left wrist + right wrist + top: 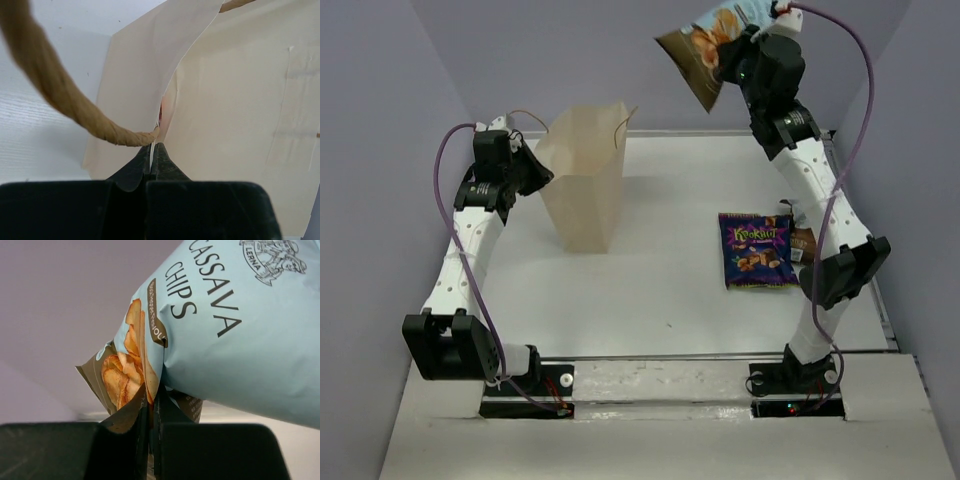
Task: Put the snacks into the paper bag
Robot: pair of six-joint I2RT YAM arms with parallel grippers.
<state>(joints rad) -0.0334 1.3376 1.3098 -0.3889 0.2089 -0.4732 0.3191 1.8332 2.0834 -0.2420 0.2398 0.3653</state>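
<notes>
At far left, the left gripper point(542, 168) is pinched tight on the left rim of the bag point(585, 185), where a cord handle point(45, 85) meets the paper. The bag stands upright on the table point(650, 290), mouth up. Right of centre a purple packet point(756, 250) lies flat. A dark brown packet point(804, 243) sits just beside it, partly hidden by the right arm. At top right, the right gripper point(732, 62) clamps the side of the blue-brown packet point(705, 45), which hangs high above the table, well apart from the bag.
</notes>
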